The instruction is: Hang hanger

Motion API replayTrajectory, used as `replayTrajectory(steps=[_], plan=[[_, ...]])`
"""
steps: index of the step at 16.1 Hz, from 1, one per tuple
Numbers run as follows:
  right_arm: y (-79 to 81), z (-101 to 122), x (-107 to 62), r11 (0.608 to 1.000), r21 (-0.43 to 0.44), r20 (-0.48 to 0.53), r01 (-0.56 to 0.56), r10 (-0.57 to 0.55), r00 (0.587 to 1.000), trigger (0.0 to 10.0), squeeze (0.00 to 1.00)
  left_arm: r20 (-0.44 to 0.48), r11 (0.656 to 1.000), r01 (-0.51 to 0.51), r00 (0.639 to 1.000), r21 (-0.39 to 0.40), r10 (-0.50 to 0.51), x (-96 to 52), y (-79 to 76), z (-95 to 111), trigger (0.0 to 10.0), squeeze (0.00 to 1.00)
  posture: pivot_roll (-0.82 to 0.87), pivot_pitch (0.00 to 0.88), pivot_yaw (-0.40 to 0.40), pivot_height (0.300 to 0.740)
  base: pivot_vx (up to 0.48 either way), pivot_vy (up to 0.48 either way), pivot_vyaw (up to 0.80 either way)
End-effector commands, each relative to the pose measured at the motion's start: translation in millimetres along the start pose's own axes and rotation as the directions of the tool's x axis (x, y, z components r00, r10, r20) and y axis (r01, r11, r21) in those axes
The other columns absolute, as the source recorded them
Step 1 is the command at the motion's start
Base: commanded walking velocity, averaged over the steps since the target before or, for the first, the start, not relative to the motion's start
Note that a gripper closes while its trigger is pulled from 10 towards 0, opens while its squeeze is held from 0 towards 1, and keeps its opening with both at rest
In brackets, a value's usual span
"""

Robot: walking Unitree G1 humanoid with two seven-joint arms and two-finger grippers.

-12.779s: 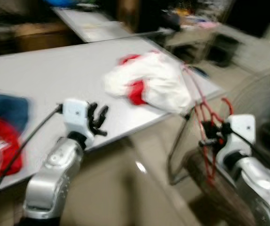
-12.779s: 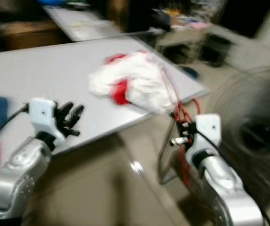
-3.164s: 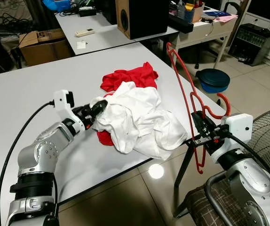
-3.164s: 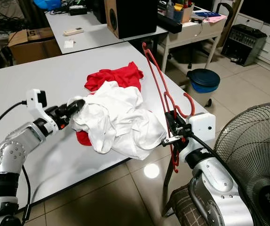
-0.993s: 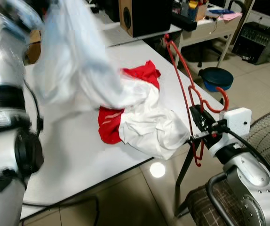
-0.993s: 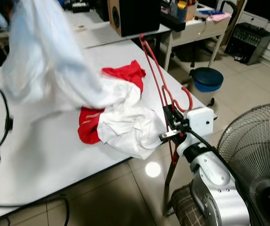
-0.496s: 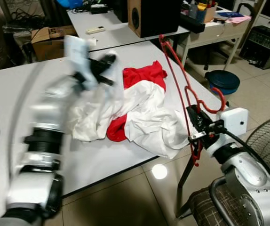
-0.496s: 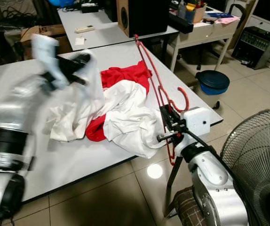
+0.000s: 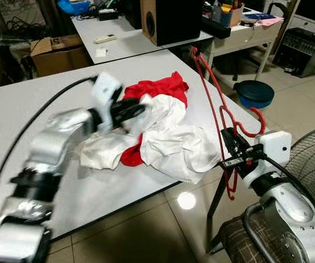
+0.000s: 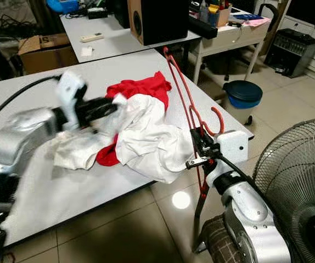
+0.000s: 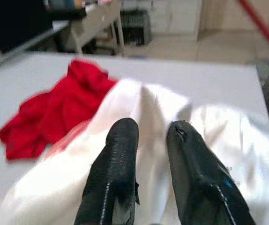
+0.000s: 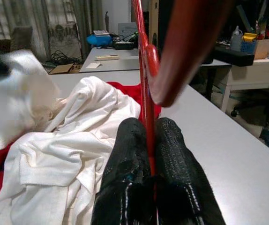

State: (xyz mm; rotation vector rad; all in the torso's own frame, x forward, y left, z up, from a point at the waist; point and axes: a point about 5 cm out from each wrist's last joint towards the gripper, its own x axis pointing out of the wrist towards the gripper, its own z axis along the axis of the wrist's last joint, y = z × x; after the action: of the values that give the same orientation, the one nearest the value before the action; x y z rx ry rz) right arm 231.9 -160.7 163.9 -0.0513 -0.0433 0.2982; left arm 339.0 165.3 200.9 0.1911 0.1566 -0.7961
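The right end effector [image 9: 230,149] is clamped on the red hanger [image 9: 215,104], holding it upright just off the near right edge of the white bench [image 9: 15,115], its hook curling toward the right beside the wrist. The left end effector [image 9: 137,107], blurred, reaches over the bench just above the white garment [image 9: 168,139], its fingers [image 11: 120,154] open and not gripping the cloth. A red garment [image 9: 157,90] lies partly under the white one. A fan [image 10: 294,181] stands at the right, and a blue bin [image 9: 255,92] sits on the floor beyond the bench.
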Motion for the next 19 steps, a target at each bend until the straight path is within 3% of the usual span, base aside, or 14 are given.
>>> replayTrajectory(steps=[1, 3, 6, 8, 10, 11, 12, 15, 17, 19], plan=[[-1.6, 5.3, -0.6, 1.0, -0.014, 0.016, 0.017, -0.017, 1.0, 10.0, 0.0, -0.007, 0.999, 0.03, 1.0, 0.03, -0.029, -8.0, -1.6, 5.8, 10.0, 1.0, -0.05, 0.0, 0.076, 0.74, 0.0, 0.0, 0.0], [-2.2, 3.6, 0.0, 0.999, -0.013, 0.009, 0.031, -0.031, 0.999, 10.0, 0.0, -0.072, 0.99, 0.133, 0.989, 0.039, -0.13, -26.9, -8.9, -1.8, 10.0, 1.0, -0.04, 0.0, 0.078, 0.74, 0.0, 0.0, 0.0], [2.0, 3.4, 0.1, 1.0, -0.001, 0.015, 0.03, -0.03, 0.999, 10.0, 0.0, -0.154, 0.998, -0.029, 0.987, 0.057, 0.037, -51.2, 13.2, -19.9, 10.0, 1.0, -0.04, 0.0, 0.095, 0.74, 0.0, 0.0, 0.0], [0.2, 2.7, -1.5, 1.0, 0.001, 0.014, 0.029, -0.029, 0.999, 10.0, 0.0, -0.246, 0.991, -0.061, 0.965, 0.12, 0.089, -66.7, 20.6, -36.6, 10.0, 1.0, -0.04, 0.0, 0.093, 0.74, 0.0, 0.0, 0.0], [-2.1, 4.0, 0.6, 1.0, -0.009, 0.016, 0.021, -0.021, 1.0, 10.0, 0.0, -0.262, 0.974, -0.154, 0.945, 0.169, 0.195, -66.8, 29.0, -48.9, 10.0, 1.0, -0.05, 0.0, 0.095, 0.74, 0.0, 0.0, 0.0], [-3.1, 5.0, 2.0, 1.0, -0.012, 0.018, 0.02, -0.02, 1.0, 10.0, 0.0, -0.262, 0.969, -0.178, 0.94, 0.17, 0.218, -65.4, 31.4, -51.6, 10.0, 0.83, -0.05, 0.0, 0.095, 0.74, 0.0, 0.0, 0.0], [-5.9, 6.7, 3.3, 1.0, -0.018, 0.023, 0.022, -0.022, 0.999, 10.0, 0.0, -0.236, 0.972, -0.198, 0.946, 0.127, 0.223, -58.5, 30.8, -61.7, 10.0, 0.0, -0.06, 0.0, 0.089, 0.74, 0.0, 0.0, 0.0], [-7.0, 6.2, 3.2, 0.999, -0.025, 0.021, 0.021, -0.02, 1.0, 10.0, 0.0, -0.204, 0.977, -0.199, 0.956, 0.07, 0.21, -48.8, 27.2, -73.2, 10.0, 0.0, -0.07, 0.0, 0.085, 0.74, 0.0, 0.0, 0.0], [-6.1, 8.6, 5.2, 0.999, -0.027, 0.027, 0.019, -0.018, 0.999, 10.0, 0.0, -0.174, 0.97, -0.242, 0.954, 0.021, 0.242, -34.9, 28.3, -82.9, 10.0, 0.0, -0.08, 0.0, 0.082, 0.74, 0.0, 0.0, 0.0], [-6.2, 10.6, 5.0, 0.999, -0.028, 0.033, 0.018, -0.017, 0.999, 10.0, 0.0, -0.175, 0.945, -0.323, 0.929, 0.048, 0.326, -29.0, 35.9, -87.4, 10.0, 0.0, -0.1, 0.0, 0.084, 0.74, 0.0, 0.0, 0.0]])
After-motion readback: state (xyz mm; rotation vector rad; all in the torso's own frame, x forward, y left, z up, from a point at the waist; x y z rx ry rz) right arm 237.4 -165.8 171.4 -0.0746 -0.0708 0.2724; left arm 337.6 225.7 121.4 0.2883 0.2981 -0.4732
